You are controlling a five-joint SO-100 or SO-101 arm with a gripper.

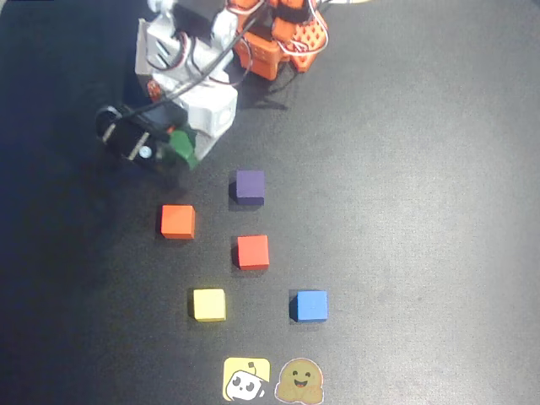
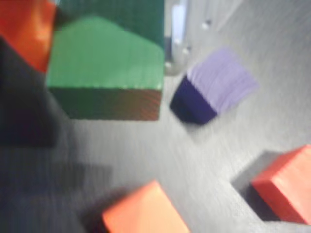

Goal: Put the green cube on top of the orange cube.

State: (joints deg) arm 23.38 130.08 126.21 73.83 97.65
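The green cube [image 1: 183,148] is clamped in my gripper [image 1: 175,153] at the upper left of the overhead view, just behind the orange cube [image 1: 178,221]. In the wrist view the green cube [image 2: 104,68] fills the top left, squeezed between an orange finger [image 2: 24,29] and a pale finger [image 2: 176,34] of the gripper [image 2: 102,46]. It hangs a little above the dark mat. The orange cube [image 2: 143,211] lies at the bottom edge, below and in front of the held cube, untouched.
A purple cube [image 1: 250,186] [image 2: 218,85] sits right of the gripper. A red cube [image 1: 252,251] [image 2: 286,182], a yellow cube [image 1: 208,305] and a blue cube [image 1: 310,305] lie nearer the front. Two stickers [image 1: 272,380] mark the front edge. The arm base [image 1: 270,38] stands at the back.
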